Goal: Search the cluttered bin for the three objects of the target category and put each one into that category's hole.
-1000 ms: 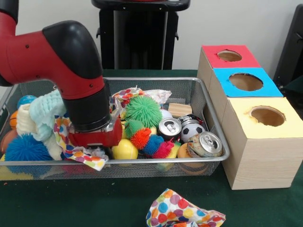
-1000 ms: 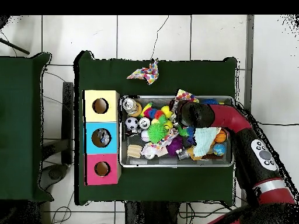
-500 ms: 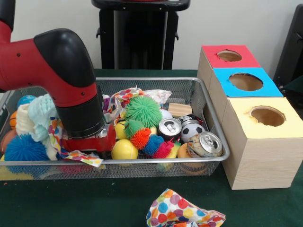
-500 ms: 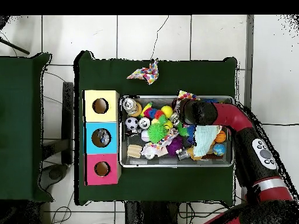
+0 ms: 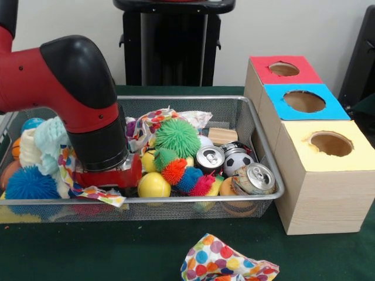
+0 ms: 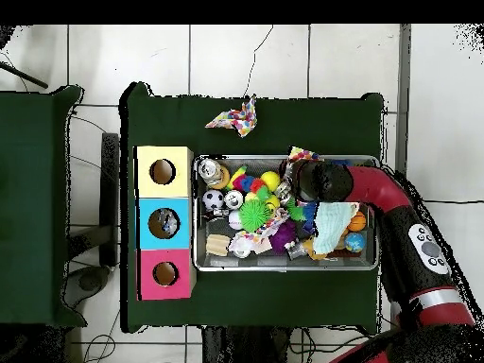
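Red and black arm's gripper (image 5: 108, 175) sunk among clutter at near-left of silver wire-mesh bin (image 5: 258, 137), pressed onto polka-dot multicoloured cloth (image 5: 96, 193); finger state cannot be told. Target category unconfirmed; cloth judged likely, a second polka-dot cloth (image 5: 225, 262) lying outside on green table (image 5: 328, 257). Judged light, limp, prone to snag and drag neighbours; best pinched at a raised fold. Blue-topped wooden box hole (image 5: 304, 101) well apart.

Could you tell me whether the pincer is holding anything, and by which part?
It cannot be told: the arm hides the pincer, low in the bin over a polka-dot cloth.
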`<state>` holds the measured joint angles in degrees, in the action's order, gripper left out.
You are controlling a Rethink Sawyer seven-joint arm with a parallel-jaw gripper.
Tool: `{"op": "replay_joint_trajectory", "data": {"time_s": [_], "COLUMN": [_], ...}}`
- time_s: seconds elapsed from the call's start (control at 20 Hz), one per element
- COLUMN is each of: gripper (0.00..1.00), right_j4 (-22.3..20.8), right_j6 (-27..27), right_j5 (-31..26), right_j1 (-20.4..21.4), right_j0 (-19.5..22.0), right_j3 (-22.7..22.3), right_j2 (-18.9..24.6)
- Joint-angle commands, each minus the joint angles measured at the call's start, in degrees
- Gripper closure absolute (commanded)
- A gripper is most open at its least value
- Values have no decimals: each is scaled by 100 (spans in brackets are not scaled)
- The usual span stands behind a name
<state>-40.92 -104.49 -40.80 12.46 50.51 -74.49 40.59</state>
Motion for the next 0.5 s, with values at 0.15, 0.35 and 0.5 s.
{"op": "replay_joint_trajectory", "data": {"time_s": [0.15, 0.35, 0.5], "gripper": [100, 100, 100], "right_j4": [-160, -184, -184], "right_j6": [2319, 2551, 2643], "right_j5": [-1174, -1277, -1322], "right_j1": [-62, -51, -33], "right_j0": [47, 115, 130], "right_j3": [723, 768, 790], "right_j2": [-84, -15, 13]}}
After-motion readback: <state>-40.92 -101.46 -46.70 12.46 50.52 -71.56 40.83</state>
